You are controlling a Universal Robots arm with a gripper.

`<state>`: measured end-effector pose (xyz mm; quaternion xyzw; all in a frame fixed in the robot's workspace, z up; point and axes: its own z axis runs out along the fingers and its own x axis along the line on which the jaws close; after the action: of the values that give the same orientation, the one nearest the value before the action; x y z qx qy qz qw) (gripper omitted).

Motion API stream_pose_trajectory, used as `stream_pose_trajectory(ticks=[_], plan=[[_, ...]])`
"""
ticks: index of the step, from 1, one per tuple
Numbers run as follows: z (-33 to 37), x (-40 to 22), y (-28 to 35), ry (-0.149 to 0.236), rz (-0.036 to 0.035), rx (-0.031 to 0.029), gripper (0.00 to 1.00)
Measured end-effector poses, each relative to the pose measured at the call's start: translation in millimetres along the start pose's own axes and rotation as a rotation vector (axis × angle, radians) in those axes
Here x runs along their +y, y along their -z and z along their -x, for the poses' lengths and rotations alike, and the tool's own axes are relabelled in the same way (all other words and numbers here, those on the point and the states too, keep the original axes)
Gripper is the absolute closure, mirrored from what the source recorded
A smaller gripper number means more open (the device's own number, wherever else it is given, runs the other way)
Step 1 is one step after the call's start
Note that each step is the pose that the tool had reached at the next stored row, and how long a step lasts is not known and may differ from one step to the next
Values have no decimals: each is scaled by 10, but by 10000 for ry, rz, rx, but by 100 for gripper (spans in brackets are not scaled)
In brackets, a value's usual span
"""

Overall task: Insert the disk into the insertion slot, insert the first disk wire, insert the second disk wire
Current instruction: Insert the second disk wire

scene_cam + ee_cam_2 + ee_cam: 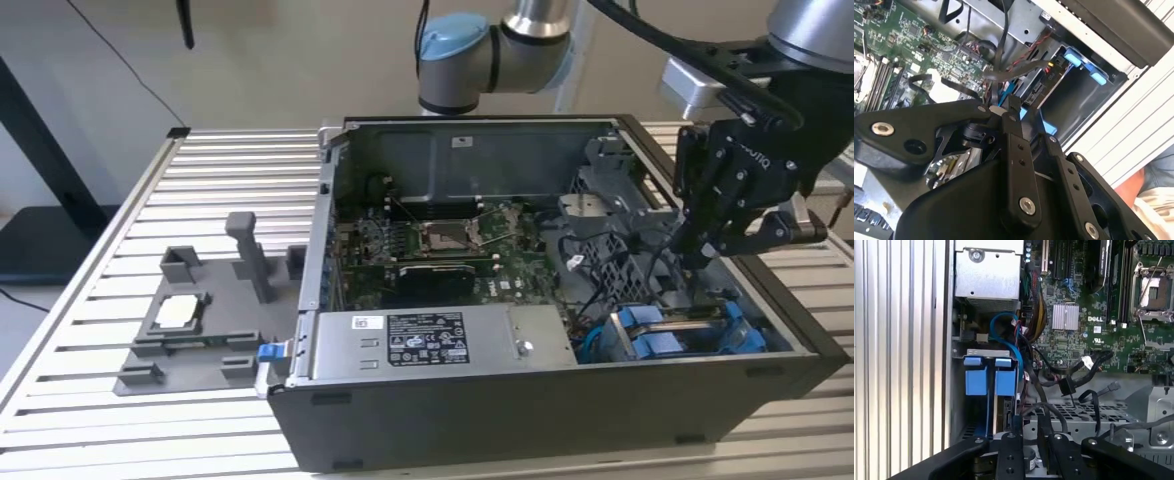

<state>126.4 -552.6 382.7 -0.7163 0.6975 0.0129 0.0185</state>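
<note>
The disk (pixel 674 335) sits inside the insertion slot (pixel 617 322) at the front right corner of the black case, with the blue tabs of its carrier showing. Both wrist views show those tabs, in the first wrist view (pixel 989 376) and in the second wrist view (pixel 1080 61). My gripper (pixel 691 262) hangs inside the case just above and behind the slot. Its fingers (pixel 1009 456) stand close together on a black disk wire (pixel 1044 422). That flat wire (pixel 1002 60) runs up from the gripper (pixel 1024 117) toward the motherboard. The wire's end is hidden by the fingers.
The green motherboard (pixel 441 245) fills the middle of the case, and the grey power supply (pixel 427 340) lies along its front. Loose black, blue and red cables (pixel 1074 372) crowd the space beside the slot. A grey fixture (pixel 187 320) stands on the slatted table at the exterior view's left.
</note>
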Motion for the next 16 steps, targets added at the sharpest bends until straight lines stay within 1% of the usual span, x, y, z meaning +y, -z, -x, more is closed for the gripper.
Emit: stream_pose_trajectory(ticks=[2,7,10,12,16], plan=[[2,25,18,5,-109,0,73],[6,83,62,17,-354,4,73],[10,114,90,21,-472,7,73],[15,137,102,24,-537,7,73],[48,180,114,28,-626,11,73]])
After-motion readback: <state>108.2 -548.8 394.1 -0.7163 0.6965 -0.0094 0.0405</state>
